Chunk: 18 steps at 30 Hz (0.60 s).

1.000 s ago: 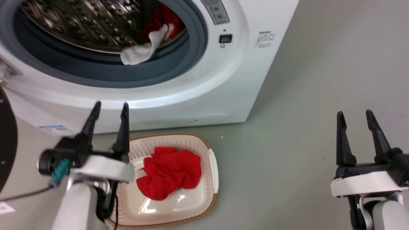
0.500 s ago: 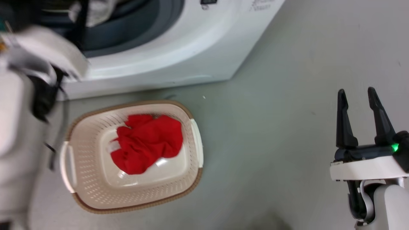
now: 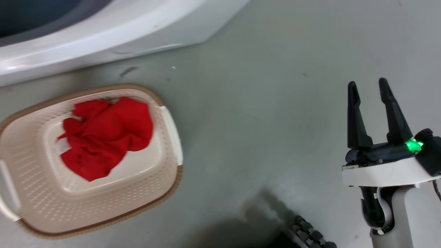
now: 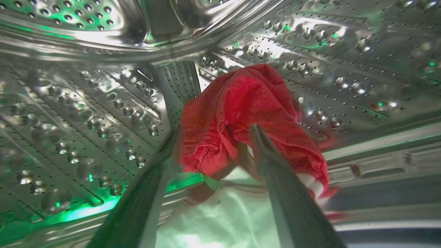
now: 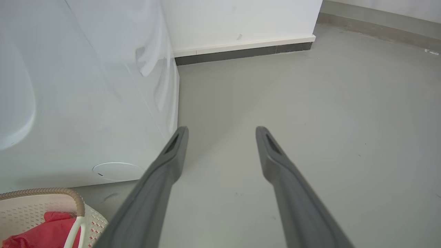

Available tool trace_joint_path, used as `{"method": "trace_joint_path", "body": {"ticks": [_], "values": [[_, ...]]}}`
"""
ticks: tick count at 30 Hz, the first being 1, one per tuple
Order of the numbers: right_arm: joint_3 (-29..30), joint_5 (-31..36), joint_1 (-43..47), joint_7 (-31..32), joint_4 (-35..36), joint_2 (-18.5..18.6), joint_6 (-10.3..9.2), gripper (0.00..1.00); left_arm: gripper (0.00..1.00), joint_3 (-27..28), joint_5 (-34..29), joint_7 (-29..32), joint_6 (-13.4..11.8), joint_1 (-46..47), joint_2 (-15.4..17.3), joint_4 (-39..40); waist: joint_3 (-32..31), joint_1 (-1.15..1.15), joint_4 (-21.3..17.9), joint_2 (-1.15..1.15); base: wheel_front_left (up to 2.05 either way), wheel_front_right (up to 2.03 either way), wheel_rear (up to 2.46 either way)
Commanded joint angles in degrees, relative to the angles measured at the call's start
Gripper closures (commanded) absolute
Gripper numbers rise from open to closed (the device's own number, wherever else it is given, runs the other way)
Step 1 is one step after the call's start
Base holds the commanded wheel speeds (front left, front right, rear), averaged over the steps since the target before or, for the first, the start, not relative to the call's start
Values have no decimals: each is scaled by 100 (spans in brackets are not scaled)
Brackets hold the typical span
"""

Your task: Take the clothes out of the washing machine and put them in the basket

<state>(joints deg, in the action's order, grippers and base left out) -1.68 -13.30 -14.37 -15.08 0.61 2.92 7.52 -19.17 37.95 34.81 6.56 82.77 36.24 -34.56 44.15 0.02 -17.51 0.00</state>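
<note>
Laundry split between drum (image 4: 86, 103) and basket (image 3: 34, 193)

Left gripper (image 4: 214, 130) deep inside the washing machine (image 3: 103, 31), fingers spread wide, unclenched, not yet closed on anything. Red garment (image 4: 241, 103) bunched between them against the perforated steel, with the left fingertip at its edge and the right finger across its front. White cloth panel (image 4: 220, 213) low between the two fingers, white stripe trim just beside the right one. Green glow on the metal.

Other red garment (image 3: 106, 134) crumpled in the basket, toward the side nearer the machine. Basket on the grey floor (image 3: 258, 103), near the machine's front but apart from it. Right gripper (image 3: 367, 82) released and empty, over bare floor well apart from the basket, on its right. Green light (image 3: 410, 144) lit by the base of its fingers. Along those fingers, machine's white front at left, basket corner at lower left.
</note>
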Motion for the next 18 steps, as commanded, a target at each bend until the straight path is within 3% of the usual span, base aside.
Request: {"method": "trace_joint_path", "body": {"ticks": [1,7,18], "values": [[-70,-87,-84,-14,28,-10,-6,0,0,-15,11,215,-49,250,8,-203,300,-2,-347,0,0,0,0],[-263,-286,-38,-14,79,-9,-6,0,0,-367,-273,917,-94,778,74,-821,515,-2,-578,0,0,0,0],[-324,-477,-111,-14,131,-8,-6,0,0,-675,-406,1379,-42,953,54,-1408,741,-2,-700,0,0,0,0]]}}
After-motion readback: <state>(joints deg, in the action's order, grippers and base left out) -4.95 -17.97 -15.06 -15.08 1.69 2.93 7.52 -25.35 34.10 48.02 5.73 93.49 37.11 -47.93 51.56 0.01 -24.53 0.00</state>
